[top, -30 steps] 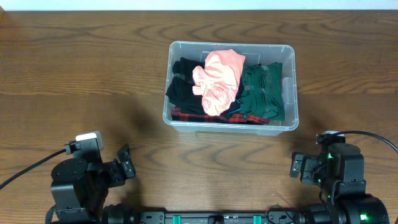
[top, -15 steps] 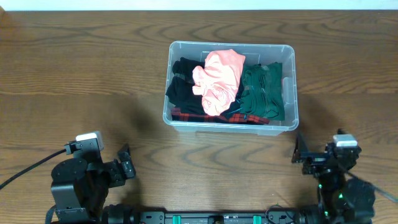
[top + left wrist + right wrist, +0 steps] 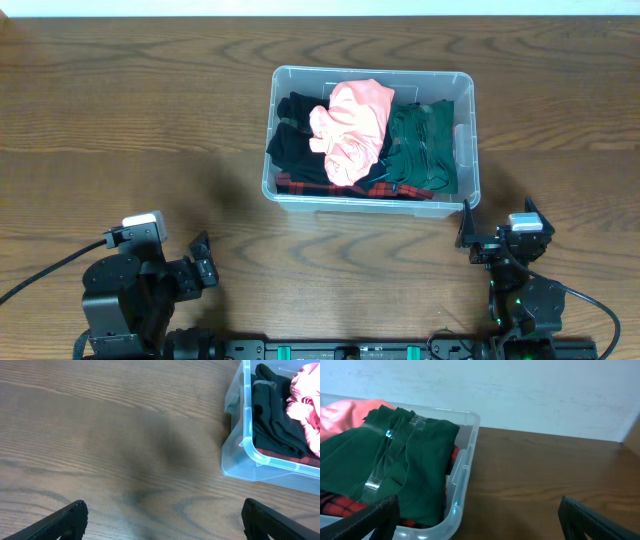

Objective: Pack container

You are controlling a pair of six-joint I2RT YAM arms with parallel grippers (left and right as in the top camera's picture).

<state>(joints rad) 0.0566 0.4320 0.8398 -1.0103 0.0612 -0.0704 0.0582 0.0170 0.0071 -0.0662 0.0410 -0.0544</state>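
The clear plastic container (image 3: 468, 140) stands at the table's middle back. It holds a pink garment (image 3: 350, 125), a dark green garment (image 3: 422, 150), black clothes (image 3: 292, 140) and a red plaid cloth (image 3: 300, 184). My left gripper (image 3: 200, 268) is open and empty at the front left, well away from the container (image 3: 240, 455). My right gripper (image 3: 495, 232) is open and empty, just in front of the container's front right corner (image 3: 465, 490). In the right wrist view the green garment (image 3: 395, 460) fills the near end.
The wooden table (image 3: 120, 120) spreads all round the container. A pale wall (image 3: 520, 390) stands behind the table's far edge. A cable (image 3: 40, 275) runs from the left arm toward the front left.
My right arm has swung and moved forward and left, its gripper now pointing at the container's front right corner. The left arm and the clothes have not moved.
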